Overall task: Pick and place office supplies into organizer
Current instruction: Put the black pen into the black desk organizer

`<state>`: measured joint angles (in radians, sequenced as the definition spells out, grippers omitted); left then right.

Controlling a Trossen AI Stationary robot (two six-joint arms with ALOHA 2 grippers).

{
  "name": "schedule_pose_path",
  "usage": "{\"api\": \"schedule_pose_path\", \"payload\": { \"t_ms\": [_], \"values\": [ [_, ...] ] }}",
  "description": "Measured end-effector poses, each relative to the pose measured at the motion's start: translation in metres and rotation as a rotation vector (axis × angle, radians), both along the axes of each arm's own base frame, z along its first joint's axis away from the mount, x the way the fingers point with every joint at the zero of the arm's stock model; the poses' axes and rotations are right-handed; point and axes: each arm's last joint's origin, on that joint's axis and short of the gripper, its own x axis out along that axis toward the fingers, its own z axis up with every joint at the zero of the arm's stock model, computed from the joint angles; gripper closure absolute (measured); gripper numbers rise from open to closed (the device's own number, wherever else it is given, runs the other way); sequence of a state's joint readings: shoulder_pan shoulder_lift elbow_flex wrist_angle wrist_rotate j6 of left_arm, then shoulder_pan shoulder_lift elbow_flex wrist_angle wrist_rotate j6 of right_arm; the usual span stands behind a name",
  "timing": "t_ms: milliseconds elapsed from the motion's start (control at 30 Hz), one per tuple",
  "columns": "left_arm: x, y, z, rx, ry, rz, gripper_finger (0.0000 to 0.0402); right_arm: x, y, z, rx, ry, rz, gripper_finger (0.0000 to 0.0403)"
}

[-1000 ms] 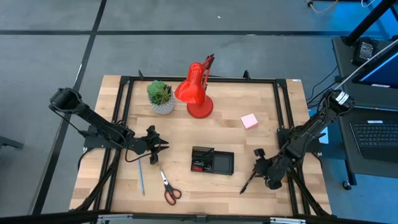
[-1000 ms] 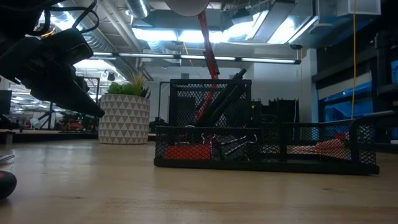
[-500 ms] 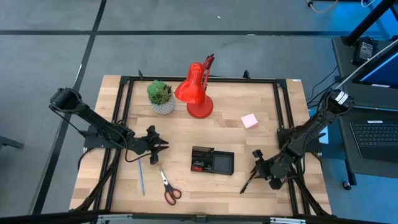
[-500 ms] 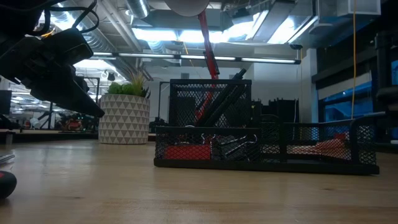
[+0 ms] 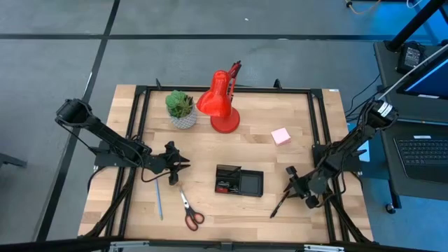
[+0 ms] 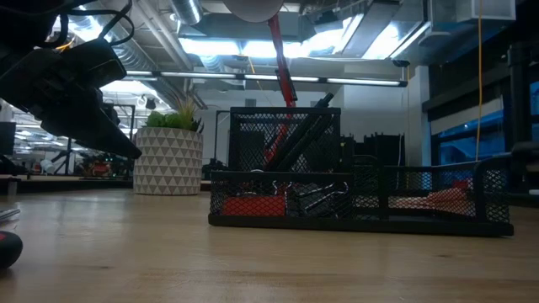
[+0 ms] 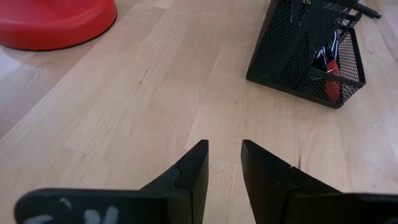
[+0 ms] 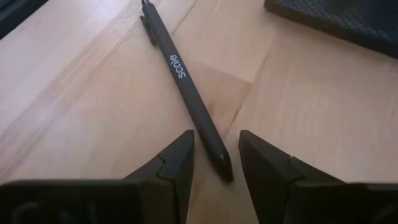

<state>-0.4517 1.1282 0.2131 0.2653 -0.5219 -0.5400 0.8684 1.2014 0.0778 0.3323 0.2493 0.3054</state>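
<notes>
My right hand (image 8: 214,163) has sunk and turned a little over the last second, and it now hangs low over the black pen (image 8: 184,88) that lies on the table (image 5: 294,150) to the right of the organizer (image 5: 239,180). From the wrist camera the pen's tip sits in the gap between my two fingers (image 8: 177,158), which stand apart and grasp nothing. I judge that this shift was the last bit of lining up, so the next move should be to drop and clench on the pen.

My left hand (image 7: 224,171) has not moved. It waits just left of the organizer, fingers parted over bare wood, holding nothing.

Nothing on the table has shifted. The red-handled scissors (image 5: 189,211) and the thin blue pen (image 5: 159,198) lie at the front left, well apart from the organizer. The pink sticky-note pad (image 5: 281,136) lies behind the organizer, off to its right. The organizer already holds something red and some dark bits, so I reckon the job is partly done, with four things left out.
</notes>
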Motion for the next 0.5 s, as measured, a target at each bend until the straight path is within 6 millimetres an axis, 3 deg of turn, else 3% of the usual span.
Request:
{"api": "schedule_pose_path", "payload": {
  "t_ms": [500],
  "values": [
    [0.0,0.0,0.0001,0.0,-0.001,0.0,0.0311,-0.0029,-0.0035,-0.0034,0.017,-0.013,-0.002,0.0271]
  ]
}}
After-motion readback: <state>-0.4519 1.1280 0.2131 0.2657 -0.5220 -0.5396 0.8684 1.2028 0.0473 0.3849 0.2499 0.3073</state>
